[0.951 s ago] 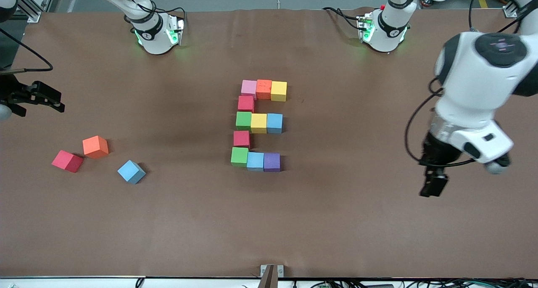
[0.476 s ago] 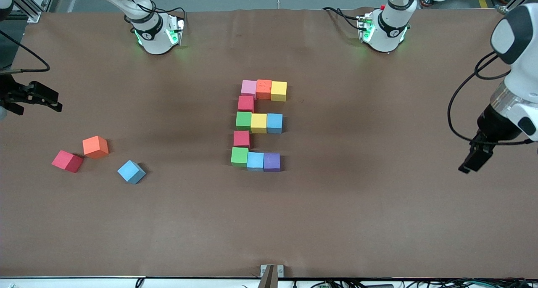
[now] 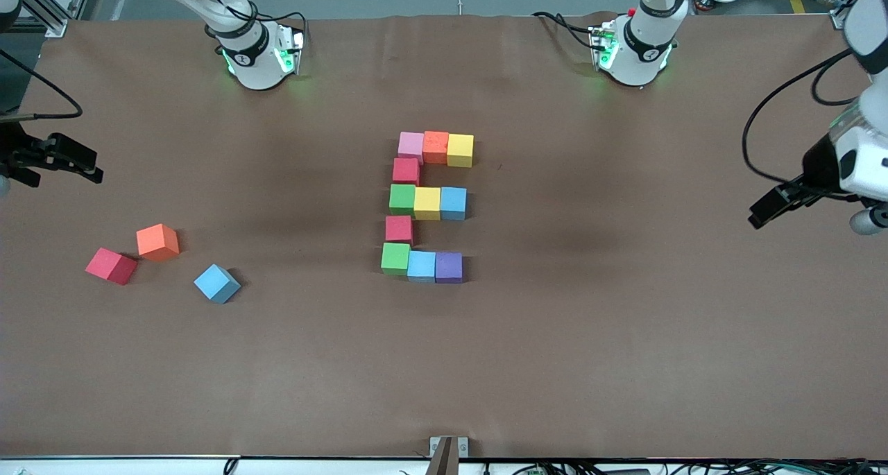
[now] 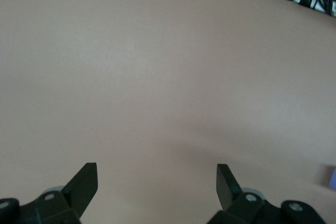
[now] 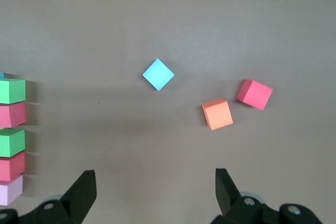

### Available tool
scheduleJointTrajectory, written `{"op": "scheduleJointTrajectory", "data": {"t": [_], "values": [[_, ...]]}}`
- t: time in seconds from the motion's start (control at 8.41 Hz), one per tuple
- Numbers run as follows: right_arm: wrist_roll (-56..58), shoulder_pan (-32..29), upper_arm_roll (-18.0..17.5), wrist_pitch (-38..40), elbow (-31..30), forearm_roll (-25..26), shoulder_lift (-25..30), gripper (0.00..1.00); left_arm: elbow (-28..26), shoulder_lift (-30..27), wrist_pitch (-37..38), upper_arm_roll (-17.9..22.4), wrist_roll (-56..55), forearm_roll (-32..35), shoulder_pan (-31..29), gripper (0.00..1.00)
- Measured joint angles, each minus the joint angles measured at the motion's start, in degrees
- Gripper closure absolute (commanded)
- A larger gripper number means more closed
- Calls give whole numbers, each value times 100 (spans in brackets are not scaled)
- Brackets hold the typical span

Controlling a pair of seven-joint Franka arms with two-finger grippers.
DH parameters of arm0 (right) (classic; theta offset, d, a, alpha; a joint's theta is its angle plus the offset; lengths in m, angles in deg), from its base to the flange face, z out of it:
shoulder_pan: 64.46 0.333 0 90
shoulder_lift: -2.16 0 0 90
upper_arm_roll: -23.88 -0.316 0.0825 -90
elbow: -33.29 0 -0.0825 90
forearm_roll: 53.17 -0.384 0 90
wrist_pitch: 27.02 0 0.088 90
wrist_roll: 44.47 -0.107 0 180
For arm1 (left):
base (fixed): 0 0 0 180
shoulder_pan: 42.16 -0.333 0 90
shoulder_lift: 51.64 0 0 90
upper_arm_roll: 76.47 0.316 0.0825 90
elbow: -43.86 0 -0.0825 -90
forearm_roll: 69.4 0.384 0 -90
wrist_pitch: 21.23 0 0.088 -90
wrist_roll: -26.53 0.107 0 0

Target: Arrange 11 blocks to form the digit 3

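Digit 3 (image 3: 427,206) sits mid-table, E-like from the front camera: pink (image 3: 411,144), orange (image 3: 436,146), yellow (image 3: 460,150) in the row nearest the bases; red cube (image 3: 406,170) under pink; green (image 3: 402,199), yellow (image 3: 427,202), blue (image 3: 454,202) in the middle row; second red (image 3: 399,229); green (image 3: 395,258), blue (image 3: 422,265), purple (image 3: 449,267) in the row nearest the camera. All touching neighbours. Three spare cubes loose toward the right arm's end: spare orange (image 3: 157,242), spare red (image 3: 111,265), spare blue (image 3: 217,283). Right gripper (image 3: 66,161) hangs at that table edge, jaws spread, empty, spares ahead of the jaws in its wrist view, the digit well off. Left gripper (image 3: 771,206) over bare table (image 3: 624,336) at the left arm's end, jaws spread, nothing between them, well apart from the digit.
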Motion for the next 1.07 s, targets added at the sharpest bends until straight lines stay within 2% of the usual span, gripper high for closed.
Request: {"op": "scheduleJointTrajectory", "data": {"t": [0.36,0.48,0.83,1.07], "values": [[-143,5,-15,185,36,-4,1,0,434,-135,798,7,1221,-99,11,0],[-153,10,-24,208,64,-5,1,0,462,-188,860,-1,1489,-109,26,0],[-173,18,-48,243,89,-8,1,0,379,-443,981,-46,1625,-117,180,0],[-174,48,-70,255,111,-10,1,0,369,-485,999,112,1626,-117,500,0]]}}
